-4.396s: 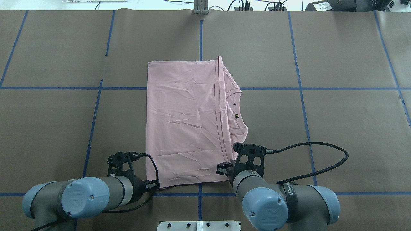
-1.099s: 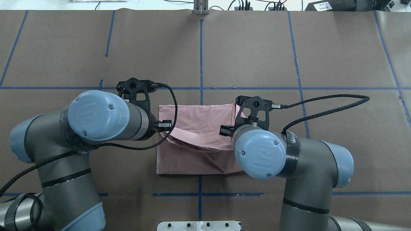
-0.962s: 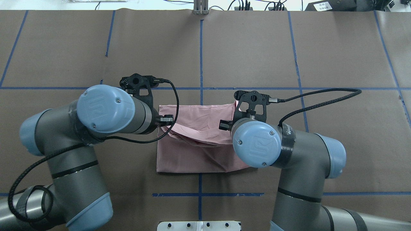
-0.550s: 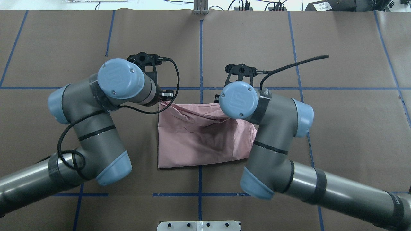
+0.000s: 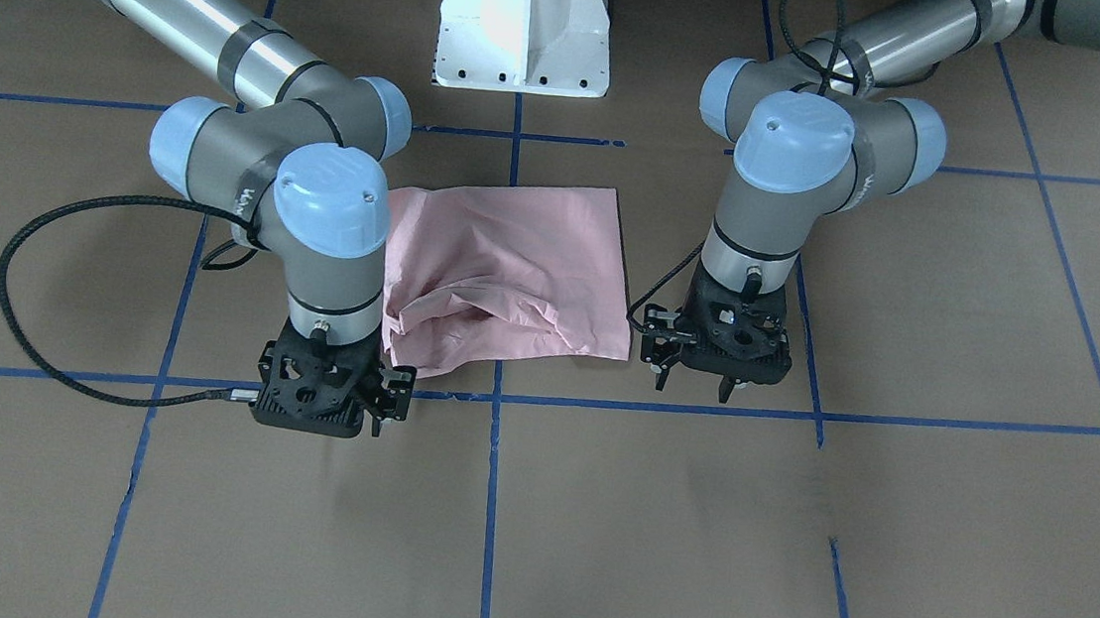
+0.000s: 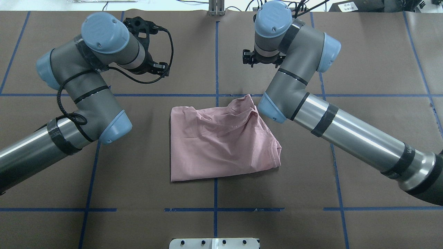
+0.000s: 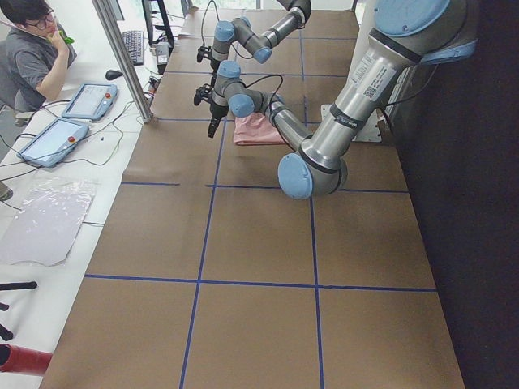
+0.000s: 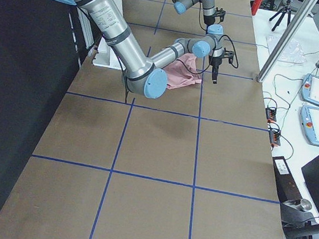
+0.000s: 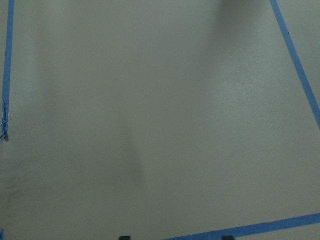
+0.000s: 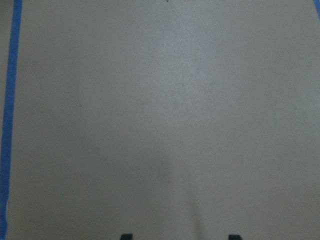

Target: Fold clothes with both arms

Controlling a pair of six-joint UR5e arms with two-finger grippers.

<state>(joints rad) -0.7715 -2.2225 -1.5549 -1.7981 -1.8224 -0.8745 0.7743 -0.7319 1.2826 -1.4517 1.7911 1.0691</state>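
Black left claw (image 5: pixel 692 389) hangs above the table (image 6: pixel 380 52) past the shirt's far edge, jaws spread, holding nothing. Pale pink T-shirt (image 6: pixel 221 145) lies mid-table, doubled over, its far edge rumpled. Right claw (image 5: pixel 342 412) is likewise spread and empty; both stand off the cloth, likely so the fold can settle.

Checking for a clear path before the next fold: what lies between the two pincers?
Only bare table crossed by a blue tape line, between left pincer and right pincer in the overhead view; the T-shirt lies nearer the robot.
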